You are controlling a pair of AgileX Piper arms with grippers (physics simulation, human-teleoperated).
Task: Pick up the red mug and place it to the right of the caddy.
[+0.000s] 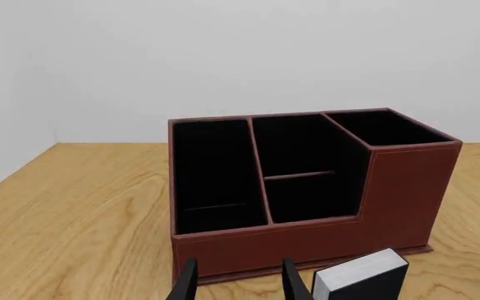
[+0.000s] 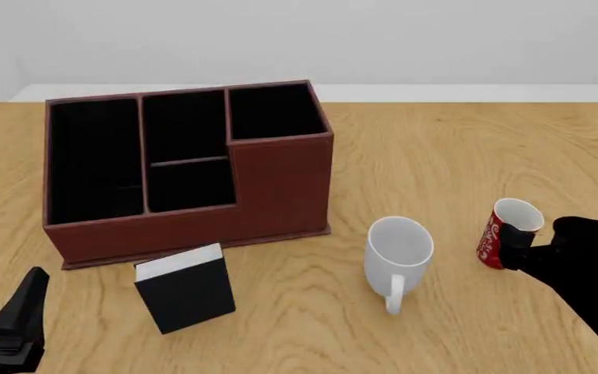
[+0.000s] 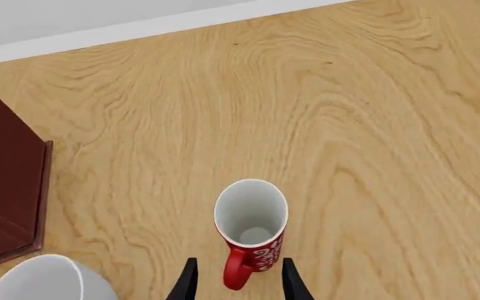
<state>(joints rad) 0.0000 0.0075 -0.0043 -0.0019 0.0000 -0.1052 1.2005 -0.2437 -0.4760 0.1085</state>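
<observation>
Right gripper at the red mug, fingers apart, straddling the handle from behind; no squeeze visible yet. Mug upright on the table, well right of the caddy, with the white mug standing between the two. Left gripper parked low near the black box, fingers apart, holding nothing.

Likely trouble: closing on the thin handle alone could let the mug swing or twist once lifted. Pushing forward before closing could nudge it over or slide it away. Carrying it toward the caddy risks clipping the white mug, which sits in or close to the target spot; little free room between it and the caddy wall.

Hard to read: in the front view the right arm covers the mug's near side and handle. Only fingertips visible at the edge of both wrist views. Contact between fingers and handle impossible to confirm. Lettering on the mug too small to read.
</observation>
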